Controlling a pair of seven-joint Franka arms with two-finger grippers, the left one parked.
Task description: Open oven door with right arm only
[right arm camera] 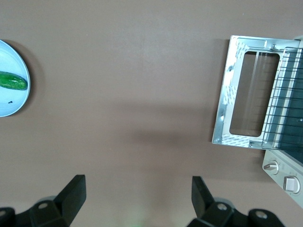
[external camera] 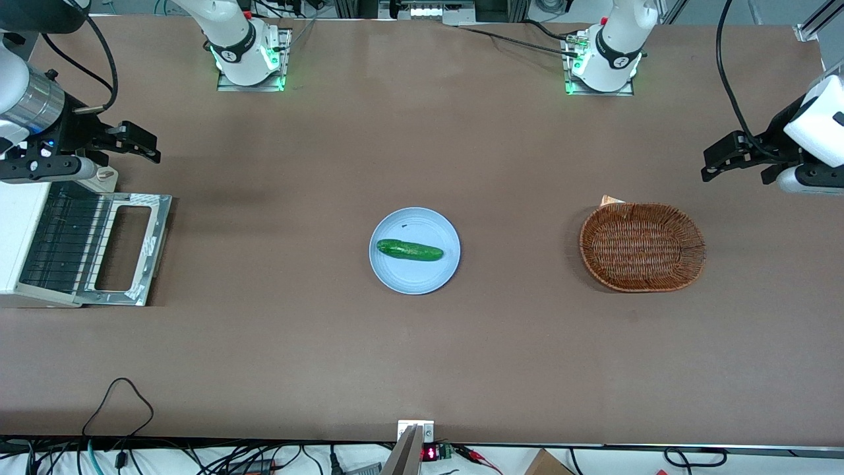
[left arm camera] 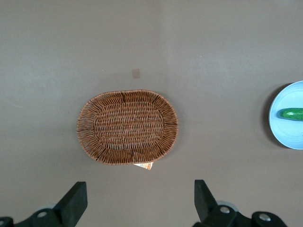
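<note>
The small white toaster oven (external camera: 20,231) stands at the working arm's end of the table. Its oven door (external camera: 132,247) lies folded down flat on the table, metal frame up, with the wire rack (external camera: 62,241) showing in the open mouth. The door also shows in the right wrist view (right arm camera: 246,94), beside the oven's knob panel (right arm camera: 284,175). The right arm (external camera: 26,105) hovers above the table, farther from the front camera than the oven. Its gripper (external camera: 142,144) is open and empty, well apart from the door; the black fingertips (right arm camera: 75,189) frame bare table.
A light blue plate (external camera: 422,277) with a green cucumber (external camera: 409,250) sits mid-table; it shows in the right wrist view too (right arm camera: 19,101). A brown wicker basket (external camera: 641,247) lies toward the parked arm's end. Cables hang along the table's front edge.
</note>
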